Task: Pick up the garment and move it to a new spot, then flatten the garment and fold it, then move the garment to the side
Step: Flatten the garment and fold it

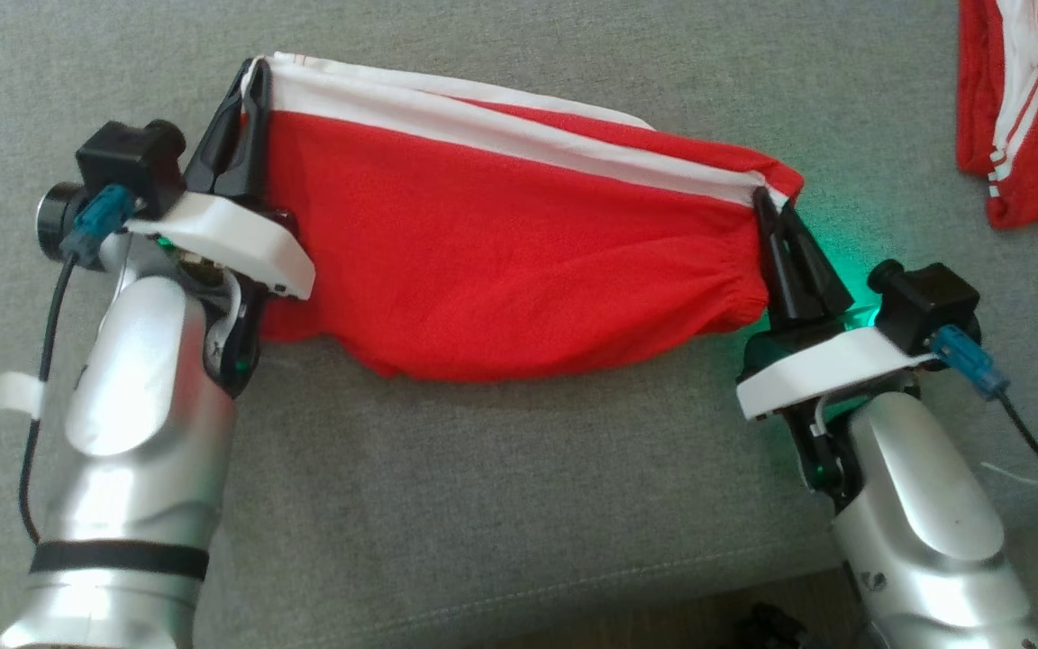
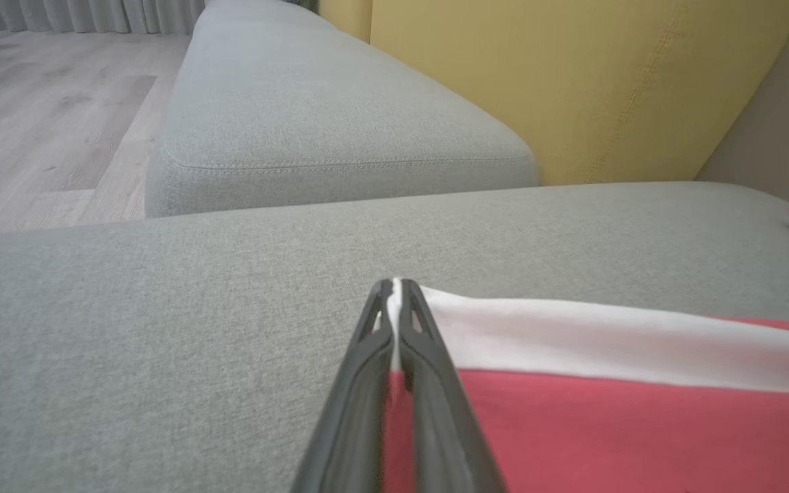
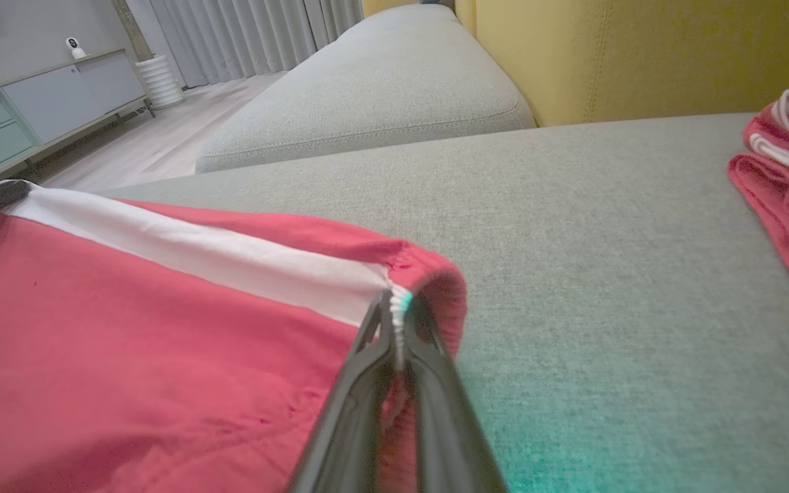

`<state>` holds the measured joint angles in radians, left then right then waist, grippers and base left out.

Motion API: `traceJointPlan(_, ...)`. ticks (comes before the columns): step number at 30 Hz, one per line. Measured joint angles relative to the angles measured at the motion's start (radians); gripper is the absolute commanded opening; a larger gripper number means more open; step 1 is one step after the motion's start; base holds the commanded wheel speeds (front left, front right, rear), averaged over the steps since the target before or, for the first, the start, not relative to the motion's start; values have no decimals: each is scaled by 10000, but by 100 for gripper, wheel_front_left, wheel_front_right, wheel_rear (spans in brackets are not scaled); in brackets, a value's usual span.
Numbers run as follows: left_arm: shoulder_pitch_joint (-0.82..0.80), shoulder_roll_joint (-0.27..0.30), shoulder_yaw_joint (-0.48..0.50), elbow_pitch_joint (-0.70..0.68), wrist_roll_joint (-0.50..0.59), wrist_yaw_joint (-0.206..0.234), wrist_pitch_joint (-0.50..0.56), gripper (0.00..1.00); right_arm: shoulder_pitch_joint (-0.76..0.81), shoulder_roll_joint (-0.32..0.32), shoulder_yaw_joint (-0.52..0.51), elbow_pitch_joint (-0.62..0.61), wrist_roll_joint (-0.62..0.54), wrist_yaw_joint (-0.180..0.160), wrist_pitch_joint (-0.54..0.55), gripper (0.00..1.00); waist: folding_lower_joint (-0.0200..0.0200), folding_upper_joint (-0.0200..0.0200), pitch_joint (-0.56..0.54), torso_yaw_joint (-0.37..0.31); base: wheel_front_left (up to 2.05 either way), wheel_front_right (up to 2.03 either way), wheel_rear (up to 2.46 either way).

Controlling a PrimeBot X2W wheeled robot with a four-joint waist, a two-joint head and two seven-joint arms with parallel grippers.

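Your left gripper [image 1: 253, 79] and right gripper [image 1: 768, 204], jaws clenched, each hold one end of the garment [image 1: 501, 261], its long axis spanning left to right.

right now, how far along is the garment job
Done: the garment is grasped. In hand: left fingers and right fingers pinch its white-striped edge at both ends, stretching it over the cushion. Left: laying flat, folding, moving aside.
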<state>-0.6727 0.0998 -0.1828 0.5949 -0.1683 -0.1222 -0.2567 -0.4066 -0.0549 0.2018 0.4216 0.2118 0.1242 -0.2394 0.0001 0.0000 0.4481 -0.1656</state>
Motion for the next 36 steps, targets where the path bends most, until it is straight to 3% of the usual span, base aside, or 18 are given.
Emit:
traceJointPlan(3,-231,21,-19,485,92,-10,0,0,-20,0,146,142,102,0,-17,20,0,0,10,-21,0,0,0)
traceJointPlan(5,-424,19,-19,742,92,-10,0,0,-111,0,221,228,182,0,-82,30,0,0,8,-34,0,0,0)
traceJointPlan(6,-539,17,-17,880,94,-10,0,0,-181,0,242,257,199,0,-84,47,0,0,1,-41,0,0,0)
traceJointPlan(8,-793,8,-17,1068,171,-10,0,0,-324,0,291,284,339,0,-84,100,-1,0,-25,-67,0,0,0)
traceJointPlan(9,-850,-6,-19,1081,178,-10,0,35,-349,0,263,284,364,0,-86,100,-1,0,-31,-74,0,0,0)
traceJointPlan(10,-901,-19,-19,1089,180,-10,0,58,-352,0,209,284,364,0,-86,100,-1,0,-39,-81,0,0,0)
traceJointPlan(11,-930,-35,-19,1087,194,-10,0,96,-351,-2,159,284,364,0,-88,100,-1,0,-52,-86,0,0,0)
traceJointPlan(12,-931,-58,-19,1085,194,-10,0,100,-351,-2,119,270,380,0,-88,100,-1,0,-68,-86,0,0,0)
traceJointPlan(20,-532,-201,-23,464,134,-15,0,100,-157,-4,-585,-775,412,0,-115,100,-1,0,-372,58,0,0,0)
traceJointPlan(28,798,-261,-213,533,-282,-21,50,100,1112,4,-1231,-1373,-50,0,-115,100,-2,0,-997,346,0,0,0)
traceJointPlan(36,1016,-301,-357,1231,-993,-23,2107,100,1820,38,-1542,-2132,-290,0,105,100,-2,0,-1692,563,0,0,0)
